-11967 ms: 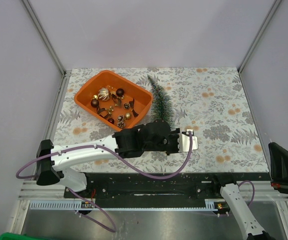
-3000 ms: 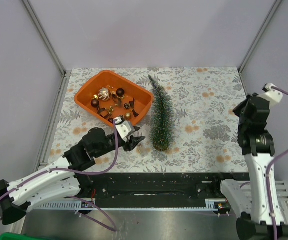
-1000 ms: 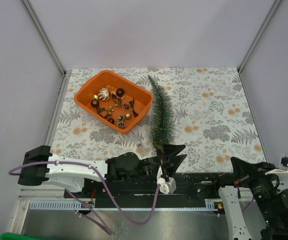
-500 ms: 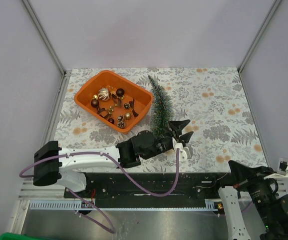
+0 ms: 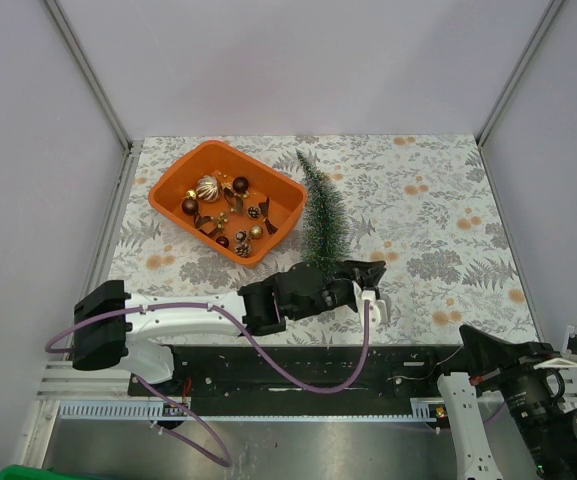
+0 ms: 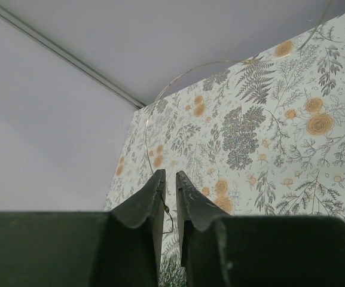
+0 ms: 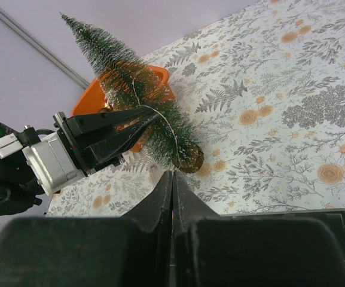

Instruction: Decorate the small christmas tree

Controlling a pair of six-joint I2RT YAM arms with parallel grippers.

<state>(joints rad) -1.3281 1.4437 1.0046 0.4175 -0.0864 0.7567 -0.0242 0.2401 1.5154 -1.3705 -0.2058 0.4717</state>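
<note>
Stretched high rightward, the left pincer (image 7: 152,114) pinches a thin wire (image 6: 146,136) at the small christmas tree (image 7: 121,69).

We see a dark green small christmas tree (image 5: 323,215) frosted white, an orange tray (image 5: 284,225), dark red and gold baubles (image 5: 240,185), a thin pale wire (image 6: 146,134), a white tablecloth (image 5: 438,200) with grey ferns and orange flowers.
</note>
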